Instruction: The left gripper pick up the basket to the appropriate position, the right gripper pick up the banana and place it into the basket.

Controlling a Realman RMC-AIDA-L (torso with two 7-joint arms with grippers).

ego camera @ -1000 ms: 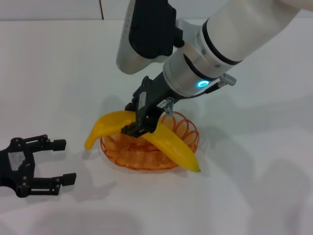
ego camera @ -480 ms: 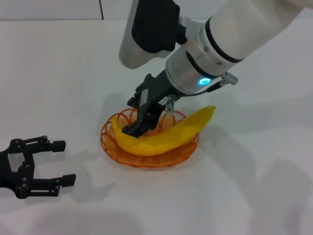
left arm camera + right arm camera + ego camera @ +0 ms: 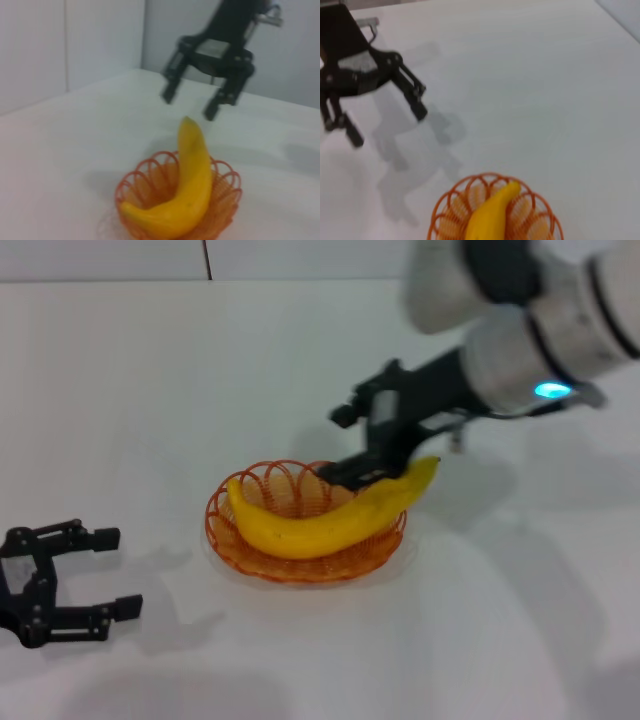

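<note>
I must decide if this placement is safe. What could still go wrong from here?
1. The banana is longer than the basket is wide: one tip pokes over the rim, so it might roll or tip out.
2. The open right pincer hangs just above that tip and could clip it while moving.
3. The left pincer is open beside the basket; a careless move could nudge it.

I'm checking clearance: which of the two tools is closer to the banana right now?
The right tool, open just above the banana's tip; the left tool sits apart from the basket.
</note>
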